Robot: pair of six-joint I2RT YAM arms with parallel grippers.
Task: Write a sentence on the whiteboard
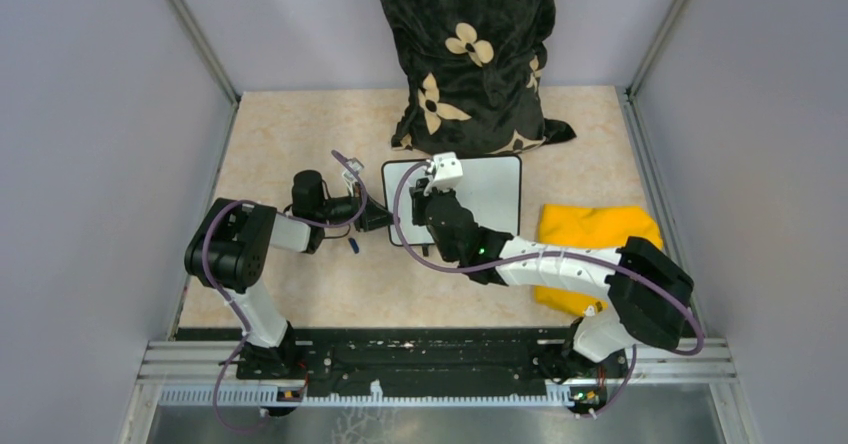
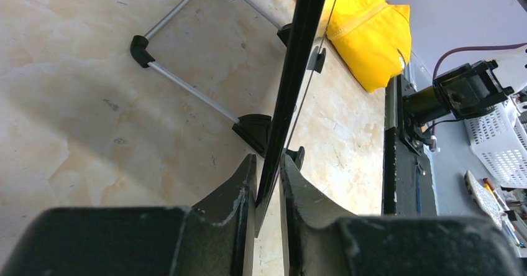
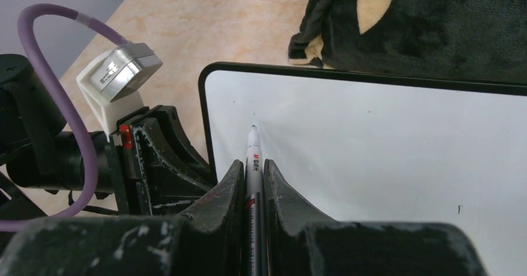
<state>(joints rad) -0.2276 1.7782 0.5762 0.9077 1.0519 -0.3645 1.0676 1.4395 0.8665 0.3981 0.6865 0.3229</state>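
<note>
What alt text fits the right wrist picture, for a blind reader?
The right arm's fingers clamp a white marker, its tip near the top left of a nearly blank whiteboard. The left arm's fingers grip the board's left edge; black flowered fabric lies behind.

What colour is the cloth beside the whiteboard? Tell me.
Yellow. The cloth shows best in the top external view, right of the whiteboard.

On table [image 1: 300, 134]: whiteboard [image 1: 485, 196] at middle, cushion [image 1: 470, 54] close behind. Cloth [image 1: 592, 229] just right of board. left gripper [image 1: 385, 216] at board's left edge (frame between fingers); right gripper [image 3: 253, 171] before board's left part, marker [image 3: 253, 148] between fingers.
</note>
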